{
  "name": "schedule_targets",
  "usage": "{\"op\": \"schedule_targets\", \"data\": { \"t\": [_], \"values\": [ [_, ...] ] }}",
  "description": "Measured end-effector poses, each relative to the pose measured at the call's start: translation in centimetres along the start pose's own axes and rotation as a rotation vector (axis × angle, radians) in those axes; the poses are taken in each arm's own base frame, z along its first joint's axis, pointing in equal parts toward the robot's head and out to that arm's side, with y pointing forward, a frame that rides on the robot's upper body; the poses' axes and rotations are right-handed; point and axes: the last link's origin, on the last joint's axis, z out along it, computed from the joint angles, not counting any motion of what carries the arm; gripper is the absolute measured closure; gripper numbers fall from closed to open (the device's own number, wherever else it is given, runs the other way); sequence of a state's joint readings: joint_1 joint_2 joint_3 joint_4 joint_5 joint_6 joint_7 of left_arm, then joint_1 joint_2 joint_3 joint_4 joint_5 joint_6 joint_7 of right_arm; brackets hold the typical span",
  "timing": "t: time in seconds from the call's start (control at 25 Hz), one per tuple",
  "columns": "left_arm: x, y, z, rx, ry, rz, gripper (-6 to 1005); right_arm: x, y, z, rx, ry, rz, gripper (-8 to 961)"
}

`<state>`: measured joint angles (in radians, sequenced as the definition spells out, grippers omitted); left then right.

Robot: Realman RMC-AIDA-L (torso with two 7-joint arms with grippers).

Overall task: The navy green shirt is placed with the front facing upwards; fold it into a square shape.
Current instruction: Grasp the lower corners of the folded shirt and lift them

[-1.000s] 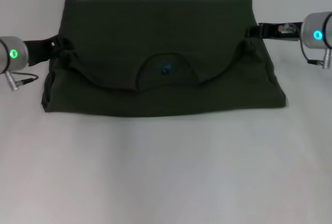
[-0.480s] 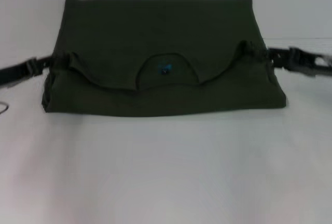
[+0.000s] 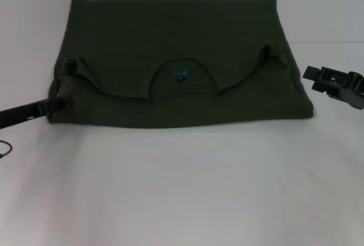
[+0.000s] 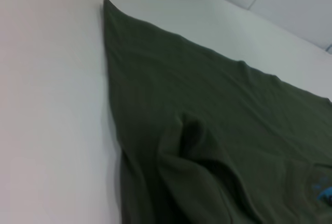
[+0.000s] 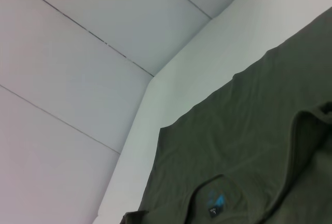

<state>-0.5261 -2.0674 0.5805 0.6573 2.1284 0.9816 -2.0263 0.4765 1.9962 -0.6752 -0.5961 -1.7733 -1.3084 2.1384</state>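
The navy green shirt [image 3: 176, 46] lies on the white table [image 3: 182, 189], folded over on itself so the neck opening with its blue label [image 3: 181, 76] faces up at the middle. Both shoulder corners rest free on the cloth. My left gripper [image 3: 63, 102] sits low at the shirt's left edge, near the front left corner. My right gripper [image 3: 311, 74] hovers open just off the shirt's right edge, holding nothing. The left wrist view shows the shirt [image 4: 218, 130] with a raised fold. The right wrist view shows the shirt [image 5: 249, 146] and its label [image 5: 215, 201].
A thin cable [image 3: 5, 149] hangs at the far left edge of the head view. A pale panelled wall [image 5: 78, 53] stands behind the table.
Both grippers have let go of the shoulder corners and pulled outward. The left one dropped toward the front left corner. The shirt has stayed as folded.
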Motion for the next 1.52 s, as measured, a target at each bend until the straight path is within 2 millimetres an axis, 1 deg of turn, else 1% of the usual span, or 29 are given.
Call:
{"op": "schedule_targets", "data": {
  "t": [0.36,0.44,0.6,0.76,1.0,1.24,1.4,1.52],
  "values": [
    [-0.7,1.1,1.8,0.014,-0.050,0.067,234,-0.3,0.3,0.2,-0.009,0.004,-0.011,287],
    [-0.7,1.3,1.8,0.011,-0.048,0.070,234,-0.3,0.3,0.2,-0.010,0.002,-0.011,287],
    [-0.6,1.0,1.1,0.027,-0.011,0.067,264,-0.4,0.3,0.2,-0.011,0.000,-0.005,287],
    [-0.6,1.0,0.9,0.035,-0.007,0.077,294,-0.4,0.3,0.2,-0.012,0.000,-0.005,286],
    [-0.6,1.0,1.0,0.036,-0.009,0.092,481,-0.5,0.3,0.2,-0.012,-0.002,-0.004,286],
    [-0.8,0.9,0.8,0.031,-0.010,0.082,759,-0.2,0.1,0.1,-0.008,0.002,0.009,286],
    [-0.8,0.8,0.4,0.017,-0.009,0.066,936,-0.4,0.1,0.0,0.001,0.035,-0.009,288],
    [-0.5,0.9,0.3,0.006,-0.008,0.055,955,-1.1,0.0,-0.3,0.041,0.103,-0.023,293]
  ]
}}
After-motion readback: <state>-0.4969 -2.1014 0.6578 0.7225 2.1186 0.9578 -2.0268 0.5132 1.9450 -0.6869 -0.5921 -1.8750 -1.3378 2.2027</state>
